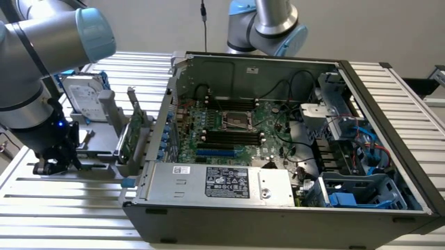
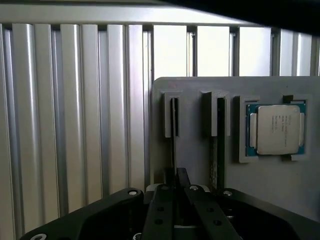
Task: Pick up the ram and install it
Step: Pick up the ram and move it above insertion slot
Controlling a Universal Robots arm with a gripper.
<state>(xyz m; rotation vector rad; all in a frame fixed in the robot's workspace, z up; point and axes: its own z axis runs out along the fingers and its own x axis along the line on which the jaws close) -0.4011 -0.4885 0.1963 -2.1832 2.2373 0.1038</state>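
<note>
The ram (image 2: 173, 131) is a thin dark stick seen edge-on, standing in a slot of the grey holder plate (image 2: 195, 86). My gripper (image 2: 177, 176) sits right over it, and the black fingers (image 2: 161, 212) meet on its near end, shut on it. The ram still rests in its slot. A second thin stick (image 2: 218, 145) stands in the neighbouring slot. In the exterior view my gripper (image 1: 52, 165) hangs low over the holder, at that view's left and outside the open computer case (image 1: 278, 208). The black memory slots (image 1: 233, 136) lie on the motherboard inside.
A processor chip (image 2: 276, 129) lies in a pocket of the holder beside the sticks. A green expansion card (image 1: 132, 133) and a silver hard drive (image 1: 83, 96) stand close to my arm. A second arm (image 1: 268, 23) rises behind the case. The table is ribbed aluminium (image 1: 70, 208).
</note>
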